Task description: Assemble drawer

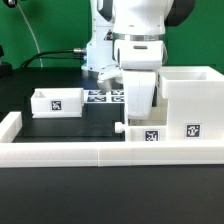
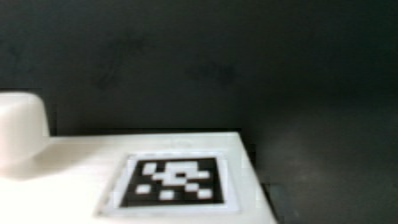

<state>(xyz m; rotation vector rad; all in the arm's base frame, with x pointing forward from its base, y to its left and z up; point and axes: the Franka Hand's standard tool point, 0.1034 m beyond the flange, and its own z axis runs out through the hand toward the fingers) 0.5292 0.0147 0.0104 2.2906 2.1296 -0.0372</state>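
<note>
The drawer's large white housing [image 1: 190,98] stands at the exterior view's right, with a square tag on its front. A small white tray [image 1: 57,102] with a tag sits on the black table at the left. A second tagged tray [image 1: 145,130], with a round knob [image 1: 118,129] on its side, sits against the housing. My gripper [image 1: 135,108] is directly over this tray, and its fingers are hidden behind the tray's wall. The wrist view shows this tray's tagged face [image 2: 173,180] and knob [image 2: 18,135] close up, with no fingers visible.
A long low white border rail [image 1: 90,152] runs along the front and up the left side. The marker board [image 1: 103,96] lies behind the gripper near the robot base. A black cable runs at the back left.
</note>
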